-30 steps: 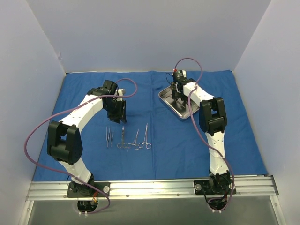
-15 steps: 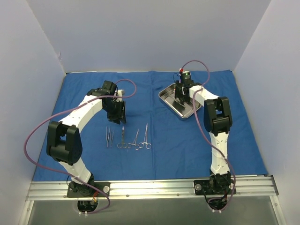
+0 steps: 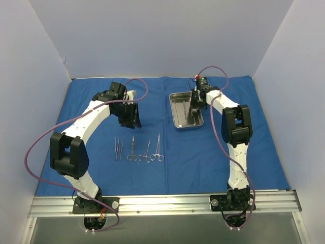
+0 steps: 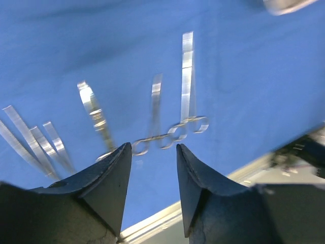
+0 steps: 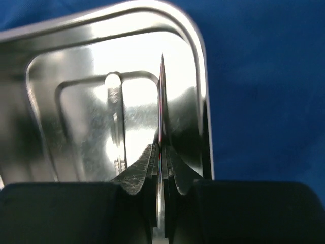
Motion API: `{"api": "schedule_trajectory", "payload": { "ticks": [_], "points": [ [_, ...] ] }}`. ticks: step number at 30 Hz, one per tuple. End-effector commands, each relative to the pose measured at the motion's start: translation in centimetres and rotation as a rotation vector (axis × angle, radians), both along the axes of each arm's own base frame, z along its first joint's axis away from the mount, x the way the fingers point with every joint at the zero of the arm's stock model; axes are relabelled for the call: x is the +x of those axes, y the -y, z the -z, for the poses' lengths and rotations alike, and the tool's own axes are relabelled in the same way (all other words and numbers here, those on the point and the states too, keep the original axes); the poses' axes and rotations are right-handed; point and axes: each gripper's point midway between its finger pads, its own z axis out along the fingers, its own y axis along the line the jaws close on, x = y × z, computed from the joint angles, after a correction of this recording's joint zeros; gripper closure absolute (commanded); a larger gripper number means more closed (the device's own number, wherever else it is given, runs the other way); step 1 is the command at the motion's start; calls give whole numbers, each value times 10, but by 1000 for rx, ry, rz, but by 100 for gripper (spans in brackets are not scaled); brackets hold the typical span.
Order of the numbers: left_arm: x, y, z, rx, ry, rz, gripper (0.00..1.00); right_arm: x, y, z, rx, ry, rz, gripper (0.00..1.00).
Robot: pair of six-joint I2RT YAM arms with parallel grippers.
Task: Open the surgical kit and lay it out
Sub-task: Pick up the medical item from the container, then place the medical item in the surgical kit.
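Note:
The royal-blue cloth wrap (image 3: 264, 152) lies spread flat over the table. The steel tray (image 3: 175, 109) sits at its back right, squared to the table. My right gripper (image 3: 195, 105) reaches into the tray (image 5: 200, 76) and is shut (image 5: 161, 148) on a slim silver instrument (image 5: 162, 101), seen edge-on with its point away from me. Another slim steel piece (image 5: 115, 117) lies on the tray floor. Tweezers (image 3: 118, 148) and three ring-handled scissors or forceps (image 3: 147, 151) lie in a row mid-cloth. My left gripper (image 3: 131, 116) hovers open (image 4: 152, 150) above them, holding nothing.
Pale walls close in the left, back and right sides. An aluminium rail (image 3: 162, 203) runs along the near edge, where both arm bases are bolted. Purple cables (image 3: 35, 147) loop off each arm.
The right gripper closed on the slim instrument in the tray. The tray swung from a tilted angle to square and slid slightly left. The left gripper shifted a little back and to the right.

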Motion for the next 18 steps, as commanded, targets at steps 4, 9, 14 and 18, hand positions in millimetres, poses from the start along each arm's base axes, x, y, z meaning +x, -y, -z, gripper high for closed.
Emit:
{"api": "schedule_trajectory", "payload": {
  "ticks": [4, 9, 14, 18],
  "points": [
    [8, 61, -90, -398, 134, 93, 50, -39, -42, -119, 247, 74, -41, 100],
    [1, 97, -133, -674, 174, 118, 46, -86, -87, -177, 534, 128, -203, 100],
    [-1, 113, -167, -875, 219, 61, 44, -129, -136, -261, 909, 268, -341, 100],
    [-5, 121, -179, -964, 235, 41, 43, -151, -157, -276, 1033, 261, -373, 100]
  ]
}}
